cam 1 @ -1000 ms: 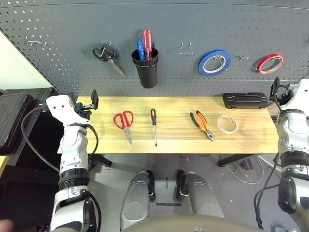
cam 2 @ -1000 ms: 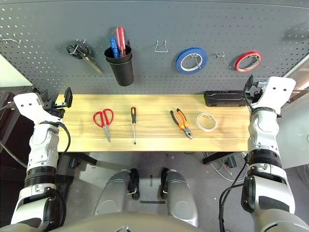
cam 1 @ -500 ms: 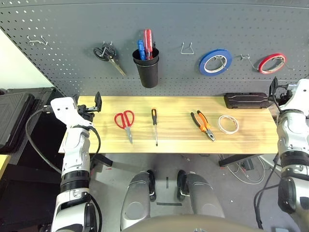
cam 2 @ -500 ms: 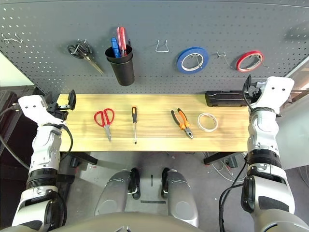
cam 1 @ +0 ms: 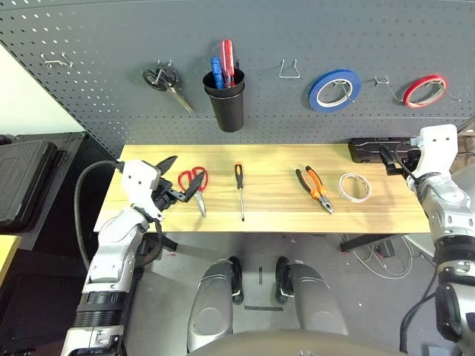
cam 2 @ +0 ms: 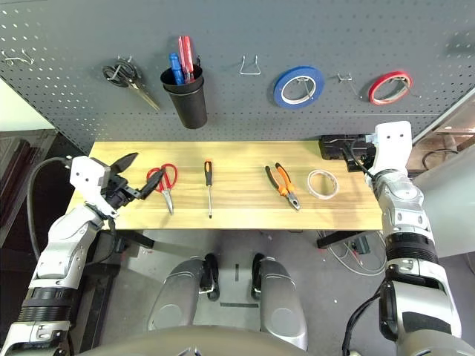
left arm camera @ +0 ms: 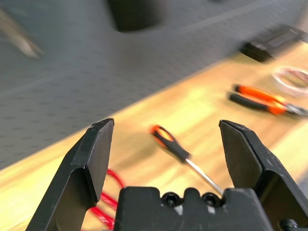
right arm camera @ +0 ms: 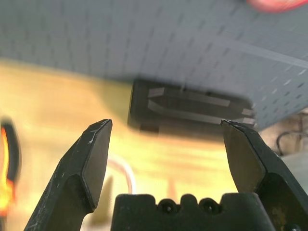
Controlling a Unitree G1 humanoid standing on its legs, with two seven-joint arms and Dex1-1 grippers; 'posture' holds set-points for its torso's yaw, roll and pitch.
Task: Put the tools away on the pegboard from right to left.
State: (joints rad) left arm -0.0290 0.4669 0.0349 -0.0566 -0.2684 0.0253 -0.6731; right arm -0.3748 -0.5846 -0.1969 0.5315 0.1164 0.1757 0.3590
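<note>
While the four tools lie in a row on the wooden table (cam 1: 386,215), the head views show both arms low at the table's two ends. From left to right the row reads: red-handled scissors (cam 1: 194,185), screwdriver (cam 1: 239,188), pliers (cam 1: 315,188) and whitish tape roll (cam 1: 354,187), each apart from its neighbour. Above them the pegboard (cam 1: 297,30) carries black-handled scissors (cam 1: 166,83), a black cup (cam 1: 226,104) with red and blue handles standing in it, a bare wire hook (cam 1: 290,70), a blue tape roll (cam 1: 334,90) and a red tape roll (cam 1: 425,90). The left gripper (cam 1: 180,180) hangs over the table's left part, its fingers spread wide and holding nothing, its tips just beside the scissors' red loops. The right gripper (cam 2: 349,150) is at the right end, near a black case (cam 1: 371,148) at the table's back edge, fingers apart and holding nothing; the whitish roll lies near it.

In the left wrist view, the left gripper (left arm camera: 166,144) stands spread with nothing between its fingers (left arm camera: 94,154). Beyond them are the screwdriver (left arm camera: 178,154), the red loops of the scissors (left arm camera: 108,202), the pliers (left arm camera: 262,96) and, blurred, the whitish roll (left arm camera: 293,79).

In the right wrist view, the right gripper (right arm camera: 166,144) is likewise spread and bare. The black case (right arm camera: 190,110) lies ahead against the pegboard (right arm camera: 120,33); a pale arc of the roll (right arm camera: 122,171) and an orange blur sit on the table nearer the fingers.
</note>
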